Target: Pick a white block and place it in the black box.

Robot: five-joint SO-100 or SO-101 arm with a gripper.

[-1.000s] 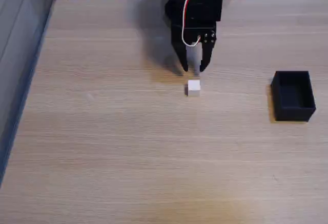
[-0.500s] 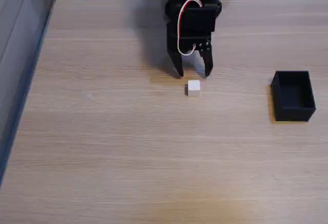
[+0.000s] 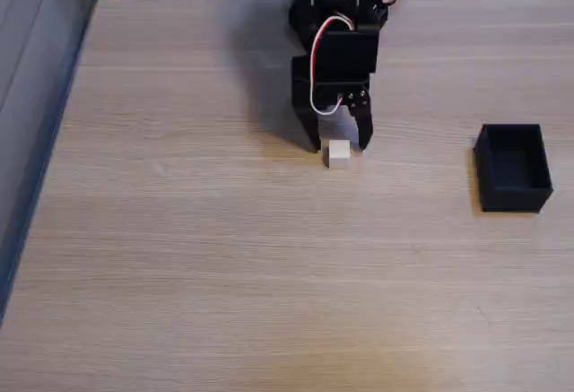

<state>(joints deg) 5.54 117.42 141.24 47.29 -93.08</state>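
In the fixed view, the pincer (image 3: 339,143) hangs with its fingers spread wide, tips pointing down at the wooden table (image 3: 224,257). The white block (image 3: 339,152) sits just below and between the tips, seemingly not yet gripped. The likely risk: one fingertip may land on the cube's top edge or nudge it sideways, since it lies barely past the tips. The black box (image 3: 513,167) stands well apart, to the pincer's right in this view, open and empty.
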